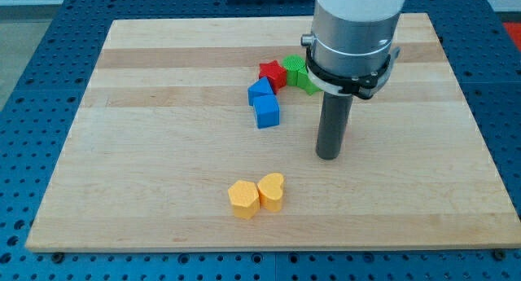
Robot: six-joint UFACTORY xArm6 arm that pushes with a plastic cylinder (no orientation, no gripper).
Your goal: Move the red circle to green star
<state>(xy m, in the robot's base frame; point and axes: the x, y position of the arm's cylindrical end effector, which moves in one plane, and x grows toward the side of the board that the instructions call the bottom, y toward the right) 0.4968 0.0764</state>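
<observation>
1. Look for the red circle first. No red block of round outline can be made out in the camera view, so you cannot fix its position from this view.
2. Note the only red piece that shows: a red block (273, 72) with a jagged, star-like outline, toward the view's top, just left of centre.
3. Find the first green block (294, 67) touching the red block on the view's right. A second green block (306, 82) sits just below and to the right of it, partly covered by the arm's housing (355, 37). You cannot tell from here which of the two is the green star.
4. Locate my tip (328, 156) resting on the worktop (163, 151), below the green pair and to the view's right of the blue blocks. It touches no block that shows.
5. Read the jaws' state as not determinable: the arm ends in a plain dark rod (332, 122), and nothing is grasped.
6. Check the two blue blocks. The upper blue block (260, 90) touches the red block's lower left. The blue cube (267, 111) sits directly below, against it.
7. Observe the pair near the view's bottom, well apart from the rest: a yellow hexagon (243, 199) and a yellow heart (272, 191), touching side by side, the heart on the right.
</observation>
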